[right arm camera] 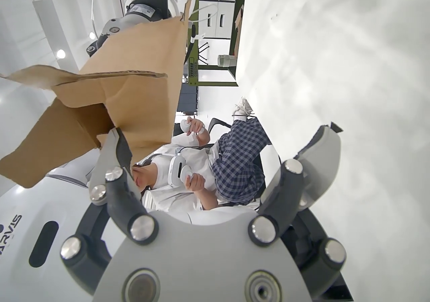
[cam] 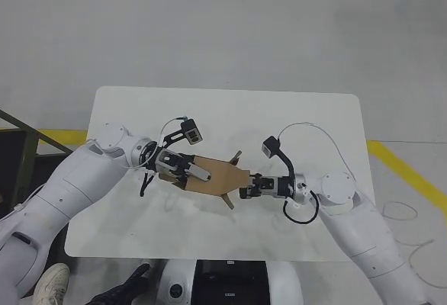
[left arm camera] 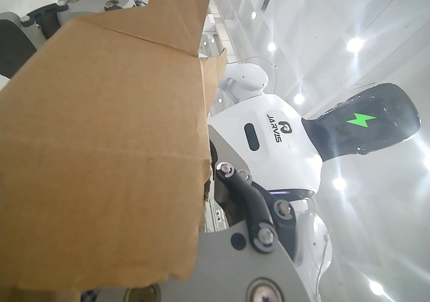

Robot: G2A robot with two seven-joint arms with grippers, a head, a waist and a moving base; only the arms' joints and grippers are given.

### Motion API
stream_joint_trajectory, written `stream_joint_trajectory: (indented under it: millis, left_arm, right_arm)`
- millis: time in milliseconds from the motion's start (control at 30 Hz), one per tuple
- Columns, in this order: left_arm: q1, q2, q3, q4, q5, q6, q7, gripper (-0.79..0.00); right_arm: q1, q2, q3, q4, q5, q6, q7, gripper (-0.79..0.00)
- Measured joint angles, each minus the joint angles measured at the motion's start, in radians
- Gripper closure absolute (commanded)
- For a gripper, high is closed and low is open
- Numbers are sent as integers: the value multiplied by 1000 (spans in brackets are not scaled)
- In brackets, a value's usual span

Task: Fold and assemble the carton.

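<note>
The left gripper's (cam: 185, 169) fingers (cam: 198, 172) are clamped on the carton's (cam: 220, 177) left end. The right gripper's (right arm camera: 221, 132) fingers are spread wide, with one fingertip (right arm camera: 116, 145) against the carton's right end. The carton is plain brown cardboard, partly opened, with the table (cam: 300, 122) beneath it.

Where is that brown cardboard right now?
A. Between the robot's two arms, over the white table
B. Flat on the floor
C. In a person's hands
A: the carton sits between the left gripper and the right gripper, above the table.
</note>
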Motion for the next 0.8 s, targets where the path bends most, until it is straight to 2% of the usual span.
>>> stream_joint_trajectory:
  millis: [800]
  left_arm:
    - [0, 0, 0, 0, 0, 0, 0, 0]
  right_arm:
    - [15, -6, -54, -38, -51, 28, -34, -785]
